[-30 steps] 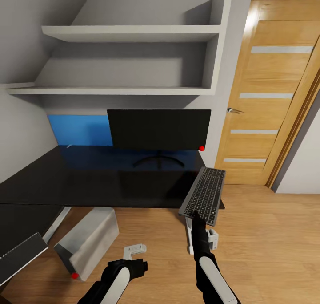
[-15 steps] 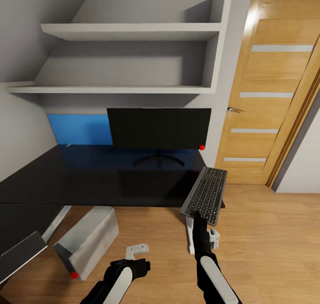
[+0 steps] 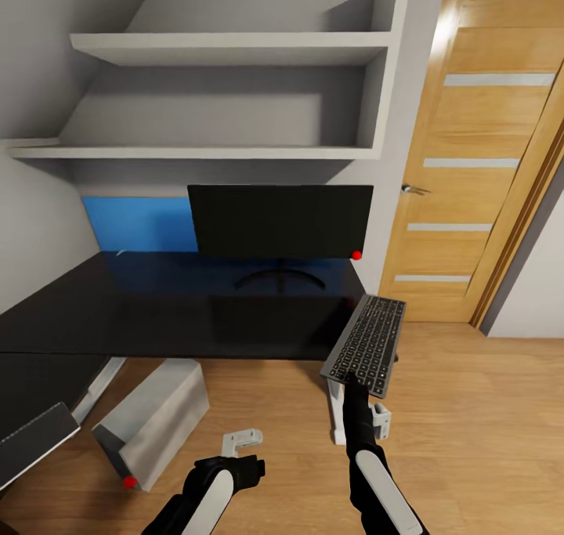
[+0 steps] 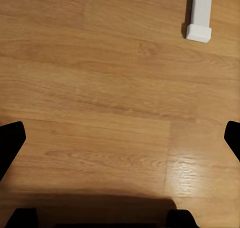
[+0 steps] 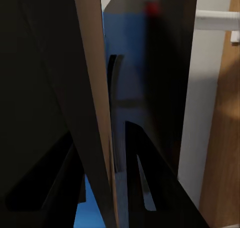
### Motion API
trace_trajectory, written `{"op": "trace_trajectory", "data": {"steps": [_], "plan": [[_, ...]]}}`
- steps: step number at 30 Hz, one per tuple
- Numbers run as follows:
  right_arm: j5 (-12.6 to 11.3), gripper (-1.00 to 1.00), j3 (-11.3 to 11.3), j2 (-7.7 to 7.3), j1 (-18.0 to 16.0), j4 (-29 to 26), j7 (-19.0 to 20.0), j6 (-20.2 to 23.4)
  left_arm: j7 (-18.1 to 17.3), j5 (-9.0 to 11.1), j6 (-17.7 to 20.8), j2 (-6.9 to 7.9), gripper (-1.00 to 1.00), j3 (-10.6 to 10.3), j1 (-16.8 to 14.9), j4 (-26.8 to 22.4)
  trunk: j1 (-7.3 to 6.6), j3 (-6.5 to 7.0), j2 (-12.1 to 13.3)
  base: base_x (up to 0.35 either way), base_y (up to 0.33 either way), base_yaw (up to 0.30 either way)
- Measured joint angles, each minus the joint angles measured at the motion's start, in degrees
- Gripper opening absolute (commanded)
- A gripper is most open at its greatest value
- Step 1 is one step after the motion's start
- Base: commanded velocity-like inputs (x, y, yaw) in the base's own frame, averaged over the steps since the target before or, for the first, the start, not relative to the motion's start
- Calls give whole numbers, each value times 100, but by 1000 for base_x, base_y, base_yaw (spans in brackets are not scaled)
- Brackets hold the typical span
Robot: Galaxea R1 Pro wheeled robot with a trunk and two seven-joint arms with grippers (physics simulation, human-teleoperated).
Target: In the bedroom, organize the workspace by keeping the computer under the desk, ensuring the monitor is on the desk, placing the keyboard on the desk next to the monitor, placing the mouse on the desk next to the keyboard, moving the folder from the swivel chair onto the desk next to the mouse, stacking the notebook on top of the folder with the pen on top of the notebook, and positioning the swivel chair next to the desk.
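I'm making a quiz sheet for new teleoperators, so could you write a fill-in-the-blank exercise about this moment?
1. The right claw holds the ____ by its near end.
2. The monitor stands on the ____.
3. The computer lies on the floor with its red light toward the ____.
4. The left claw is open and holds ____.

Missing words: keyboard; desk; robot; nothing

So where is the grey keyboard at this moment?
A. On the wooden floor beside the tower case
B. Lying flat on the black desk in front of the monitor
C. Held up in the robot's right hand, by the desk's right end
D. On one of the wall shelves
C: the keyboard sits tilted in the right hand, at the right end of the desk, not yet laid on it.
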Motion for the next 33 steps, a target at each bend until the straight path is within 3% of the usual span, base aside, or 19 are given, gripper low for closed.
{"op": "trace_trajectory", "data": {"steps": [21, 33], "plan": [[8, -100, 14, 0, 0, -4, 11, 7, 0, 0, 0, 0, 100, 0, 0, 0, 461, -377, -843, 0, 0, 0], [12, -100, 14, 0, 0, 1, 3, 7, -25, 9, 0, 8, 100, 9, 0, 12, 460, -378, -845, 64, 0, 0]]}}
